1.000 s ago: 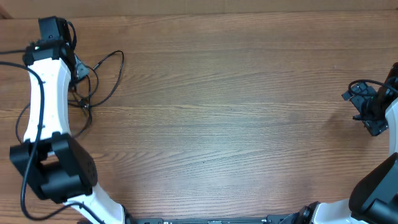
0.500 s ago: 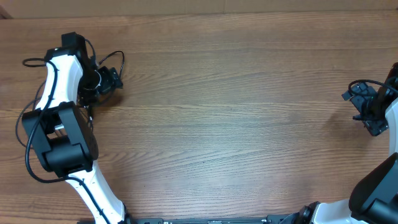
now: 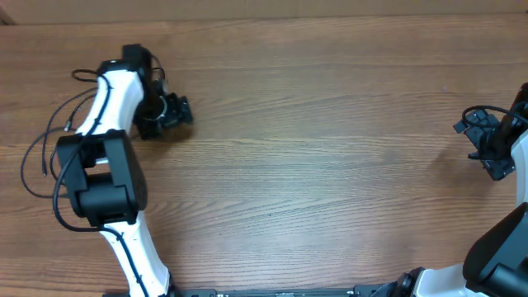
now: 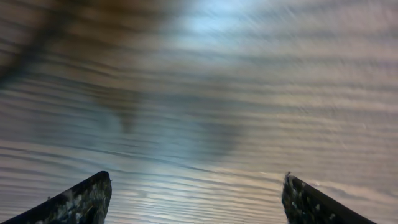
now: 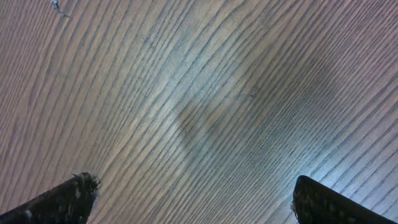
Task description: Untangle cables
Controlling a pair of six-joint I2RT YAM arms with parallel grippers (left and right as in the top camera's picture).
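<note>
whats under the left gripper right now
Only bare wooden table shows beneath the open left gripper in its wrist view, blurred; nothing sits between its jaws. From overhead, the left arm covers the wood beneath it, so anything there is hidden.

We saw a desk [image 3: 330, 165] of brown wood filling nearly the whole overhead view, its grain running left to right. Along the far edge lay a paler tan strip [image 3: 272, 8]. In both wrist views we saw soft bluish-white light gleaming on the wood, with dim shadows beside it.
</note>
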